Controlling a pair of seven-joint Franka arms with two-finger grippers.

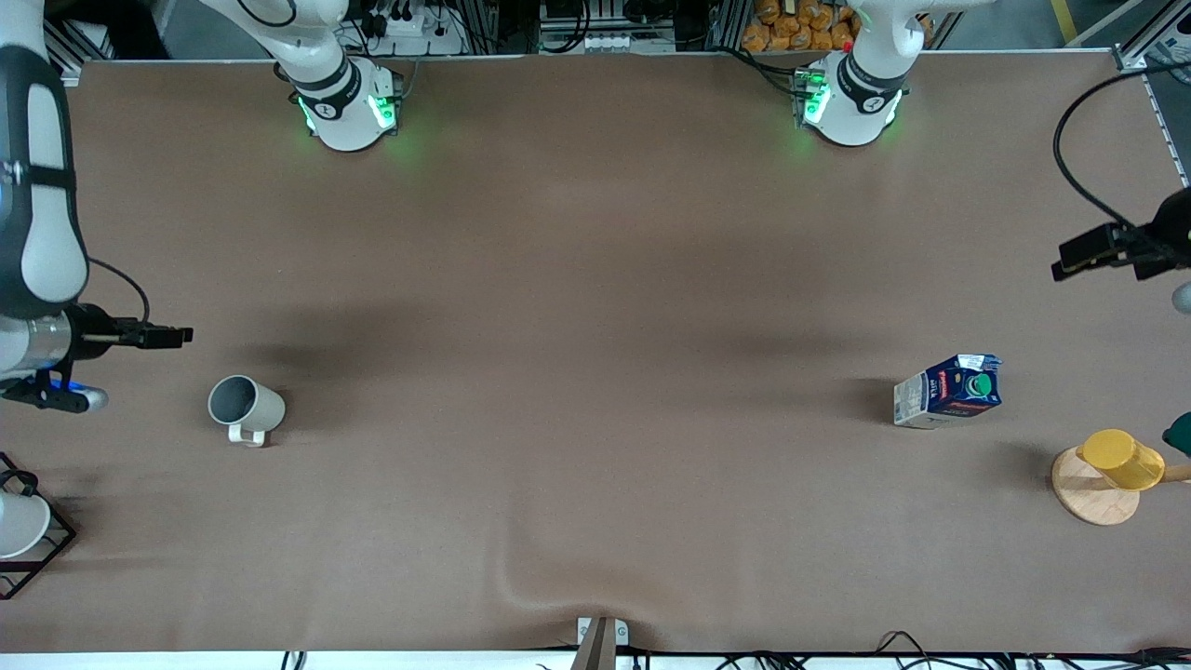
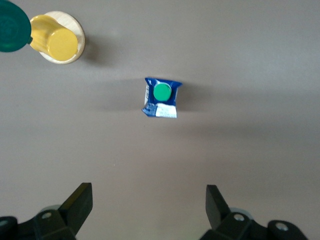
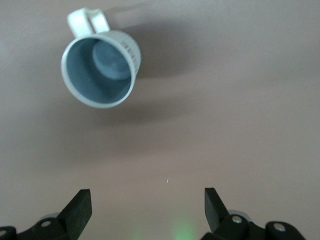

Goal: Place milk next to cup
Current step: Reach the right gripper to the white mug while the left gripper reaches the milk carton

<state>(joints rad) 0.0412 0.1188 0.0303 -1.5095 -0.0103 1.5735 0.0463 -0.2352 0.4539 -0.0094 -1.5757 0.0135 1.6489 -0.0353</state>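
The milk (image 1: 949, 391), a dark blue carton with a green cap, stands upright toward the left arm's end of the table; it also shows in the left wrist view (image 2: 161, 97). The cup (image 1: 244, 407), an off-white mug with a grey inside, stands upright toward the right arm's end, its handle toward the front camera; it also shows in the right wrist view (image 3: 100, 67). My left gripper (image 2: 149, 200) is open and empty, high over bare table beside the milk. My right gripper (image 3: 147, 205) is open and empty, high over bare table beside the cup.
A yellow cup (image 1: 1121, 459) on a round wooden disc (image 1: 1084, 493) stands nearer the front camera than the milk, with a dark green thing (image 1: 1180, 433) beside it at the edge. A white cup in a black wire rack (image 1: 19, 526) stands at the right arm's end.
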